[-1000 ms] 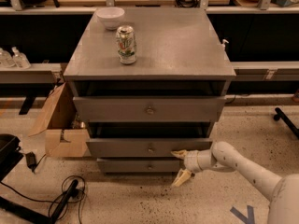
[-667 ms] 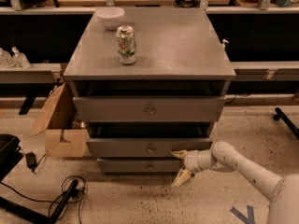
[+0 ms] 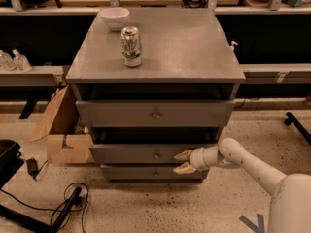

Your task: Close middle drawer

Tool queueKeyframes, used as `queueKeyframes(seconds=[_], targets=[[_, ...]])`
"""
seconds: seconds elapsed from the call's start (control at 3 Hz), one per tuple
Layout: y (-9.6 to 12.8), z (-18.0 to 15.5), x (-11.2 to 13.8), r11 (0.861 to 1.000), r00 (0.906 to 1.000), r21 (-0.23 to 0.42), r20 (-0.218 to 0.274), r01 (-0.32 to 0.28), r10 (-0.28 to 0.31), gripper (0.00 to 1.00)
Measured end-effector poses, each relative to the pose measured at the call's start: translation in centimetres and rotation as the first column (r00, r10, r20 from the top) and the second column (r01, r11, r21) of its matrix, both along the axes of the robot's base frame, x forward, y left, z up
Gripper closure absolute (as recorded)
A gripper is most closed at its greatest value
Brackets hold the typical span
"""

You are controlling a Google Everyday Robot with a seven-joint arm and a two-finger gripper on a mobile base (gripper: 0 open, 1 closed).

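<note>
Middle drawer (image 3: 127, 154) stands partly out; tool (image 3: 184, 161), released and empty, sits at its front; closing push remains.

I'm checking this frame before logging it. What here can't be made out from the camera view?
- Inside of the middle drawer: dark, hidden under the top drawer in the camera view.
- Whether the hand, fingers apart at the middle drawer's front, touches it: depth is unclear from this single view.
- Can label: too blurred to read.
- Arm: cut off by the lower right edge.
</note>
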State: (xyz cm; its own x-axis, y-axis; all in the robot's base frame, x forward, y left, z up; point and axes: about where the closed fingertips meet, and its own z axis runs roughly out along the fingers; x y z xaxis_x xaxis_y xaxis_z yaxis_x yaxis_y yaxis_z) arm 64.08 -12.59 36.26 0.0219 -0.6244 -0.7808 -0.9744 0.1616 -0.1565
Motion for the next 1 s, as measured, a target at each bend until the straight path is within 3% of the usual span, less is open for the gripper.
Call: queueKeyframes(seconds=[0.33,0.67,1.0], targets=[[0.4,0.3,1.4,1.000,0.9999,0.006,0.008,-0.007,0.007,0.80],[0.0,0.4,3.3,1.000,0.9996,0.014,0.025,0.013,-0.013,1.00],[-0.2,0.6,3.0,1.000,0.9996,0.013,0.026,0.011,-0.011,1.00]])
